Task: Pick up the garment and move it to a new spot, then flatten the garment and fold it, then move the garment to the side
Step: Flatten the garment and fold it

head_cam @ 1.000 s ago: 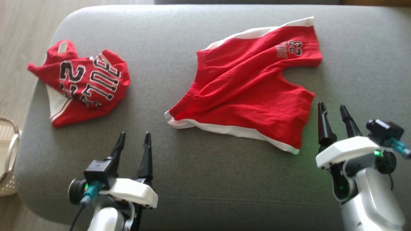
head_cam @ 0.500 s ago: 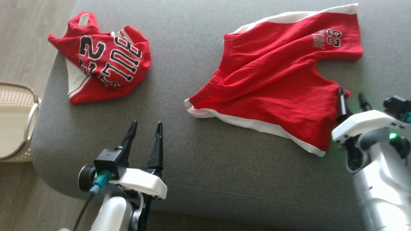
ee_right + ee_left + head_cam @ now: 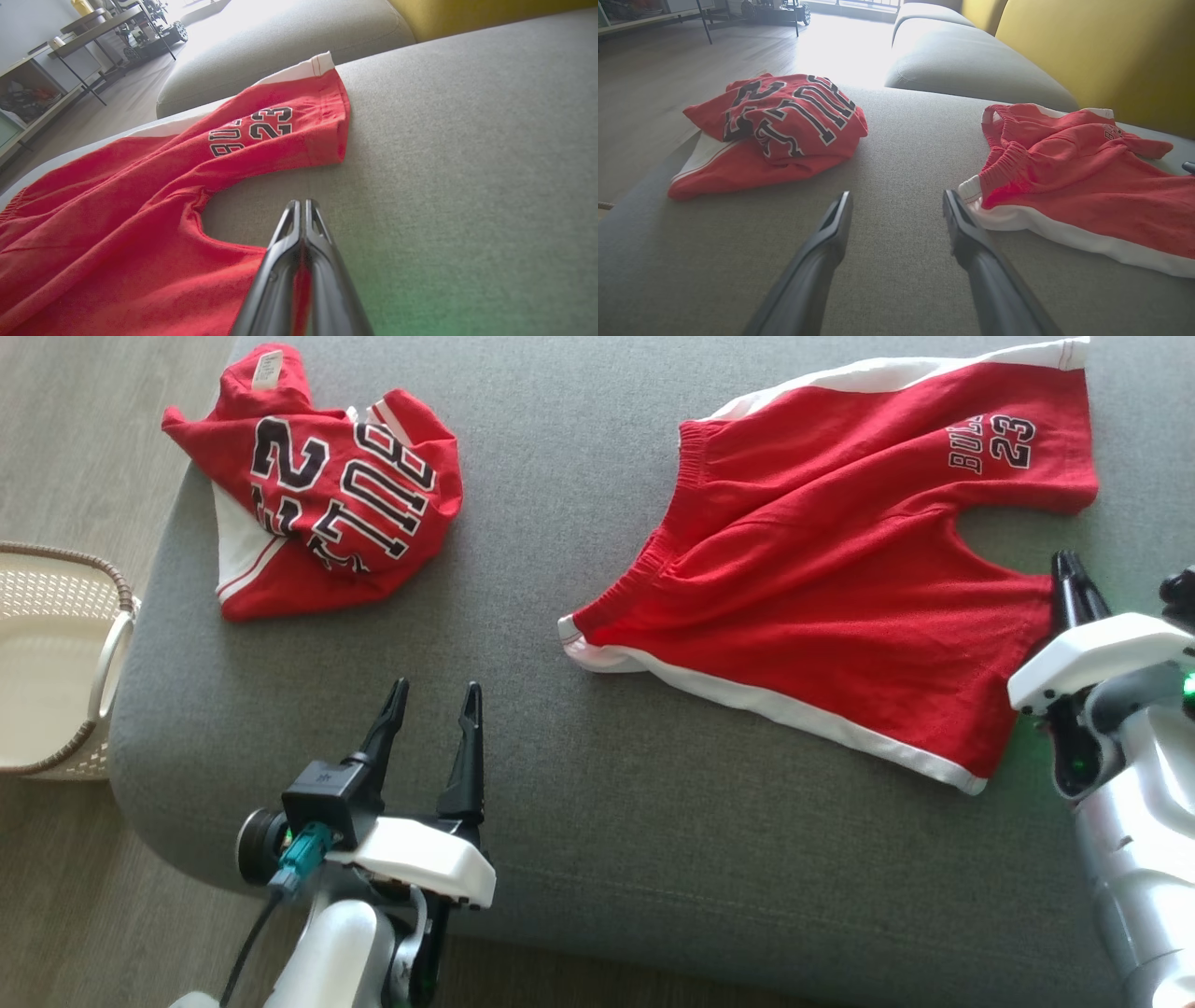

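Red shorts (image 3: 840, 607) — white side stripes, black 23; red jersey (image 3: 327, 495), black-white lettering; grey sofa (image 3: 560, 859).

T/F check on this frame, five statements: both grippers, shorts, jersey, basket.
1. The right gripper is shut on a leg hem of the red shorts. True.
2. The left gripper holds the jersey. False: it is open and empty over the bare cushion; the jersey lies apart from it.
3. The shorts carry a printed 23. True.
4. The basket sits on the cushion. False: it stands on the floor beside the cushion.
5. The jersey lies on top of the shorts. False: bare cushion separates them.
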